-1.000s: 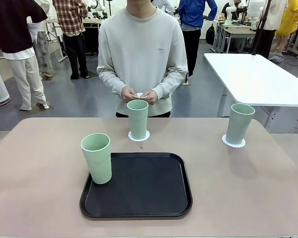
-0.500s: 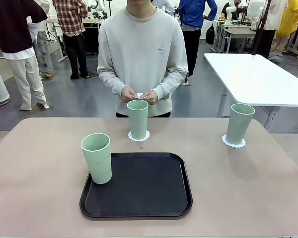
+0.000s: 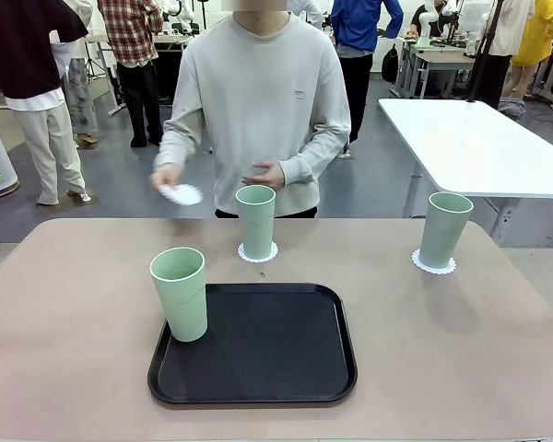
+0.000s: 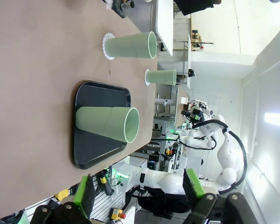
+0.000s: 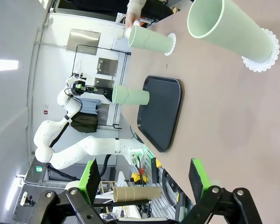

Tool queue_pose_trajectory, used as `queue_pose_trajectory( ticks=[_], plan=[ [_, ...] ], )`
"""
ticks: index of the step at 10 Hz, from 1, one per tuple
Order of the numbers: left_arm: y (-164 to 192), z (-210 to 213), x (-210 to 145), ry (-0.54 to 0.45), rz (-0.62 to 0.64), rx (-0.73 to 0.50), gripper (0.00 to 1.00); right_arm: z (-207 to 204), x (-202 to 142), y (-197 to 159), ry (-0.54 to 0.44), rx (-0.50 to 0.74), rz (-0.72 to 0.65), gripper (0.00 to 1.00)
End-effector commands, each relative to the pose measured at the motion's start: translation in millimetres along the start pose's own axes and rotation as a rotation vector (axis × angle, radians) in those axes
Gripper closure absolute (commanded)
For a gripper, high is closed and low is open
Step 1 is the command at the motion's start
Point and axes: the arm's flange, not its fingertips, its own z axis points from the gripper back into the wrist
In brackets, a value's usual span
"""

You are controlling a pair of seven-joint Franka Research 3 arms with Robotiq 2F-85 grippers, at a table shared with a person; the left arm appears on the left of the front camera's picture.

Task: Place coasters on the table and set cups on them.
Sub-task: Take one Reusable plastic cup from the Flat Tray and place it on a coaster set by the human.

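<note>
Three mint-green cups stand on the beige table (image 3: pixel 64 313). The middle cup (image 3: pixel 255 221) rests on a lacy white coaster (image 3: pixel 257 253), and the right cup (image 3: pixel 443 228) on another coaster (image 3: pixel 433 266). The third cup (image 3: pixel 180 293) stands on the left edge of the black tray (image 3: pixel 267 354). The person's hand holds a third coaster (image 3: pixel 182 194) in the air, above the table's far edge. My left gripper (image 4: pixel 140 193) is open and well back from the tray cup (image 4: pixel 107 123). My right gripper (image 5: pixel 143 179) is open, well short of the cup (image 5: pixel 231 28) on its coaster (image 5: pixel 262 60).
The person stands at the far side behind the middle cup, other hand at the waist. A white table (image 3: pixel 470 138) stands at the back right. Bare tabletop lies to the left of the tray and between the tray and the right cup.
The person's hands, held together at the waist before, have parted. One hand has swung out to the picture's left carrying a white coaster. Cups and tray have not moved.
</note>
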Motion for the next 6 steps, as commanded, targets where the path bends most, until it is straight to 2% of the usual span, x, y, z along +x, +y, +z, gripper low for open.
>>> queue_pose_trajectory(
  ticks=[1, 6],
  plan=[
    [-1.4, -1.3, 0.3, 0.0, -0.016, -0.022, 0.0, 0.6, -0.1, 0.8, -0.001, -0.001, 0.002, 0.0],
    [-1.4, -1.3, 0.3, 0.0, -0.016, -0.022, 0.0, 0.6, -0.1, 0.8, -0.001, -0.001, 0.002, 0.0]
  ],
)
